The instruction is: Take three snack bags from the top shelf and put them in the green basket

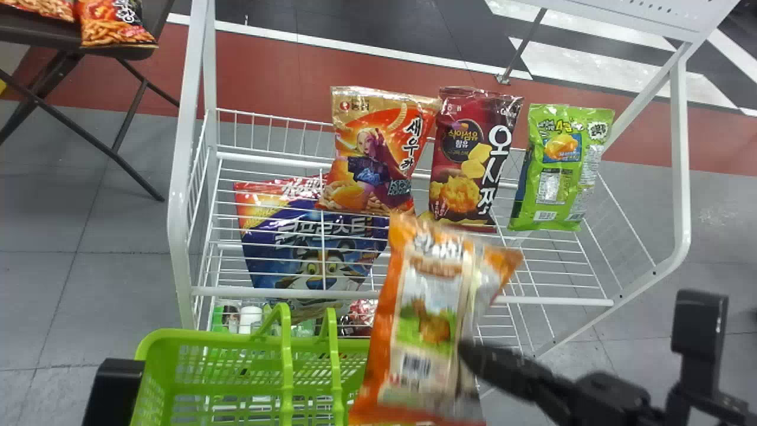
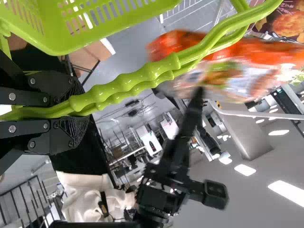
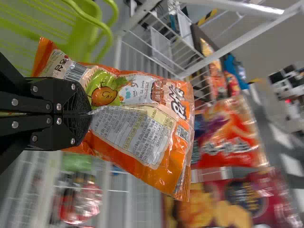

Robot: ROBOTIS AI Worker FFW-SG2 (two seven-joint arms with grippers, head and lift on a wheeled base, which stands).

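My right gripper (image 1: 473,355), low and right of centre in the head view, is shut on an orange snack bag (image 1: 423,319), which hangs just right of the green basket (image 1: 159,361). In the right wrist view the gripper (image 3: 88,114) pinches the orange bag (image 3: 137,128) by its side. My left gripper (image 1: 112,390) is at the bottom left beside the basket; in the left wrist view the left gripper (image 2: 78,114) is shut on the basket handles (image 2: 142,80). On the rack stand a red-orange bag (image 1: 378,154), a dark red bag (image 1: 473,160) and a green bag (image 1: 559,165).
The white wire rack (image 1: 180,236) spans the middle, its front rail (image 1: 284,292) right behind the basket. A blue bag (image 1: 313,248) shows through the wires, with smaller goods lower down. A dark table (image 1: 35,35) with more snack bags stands at the upper left.
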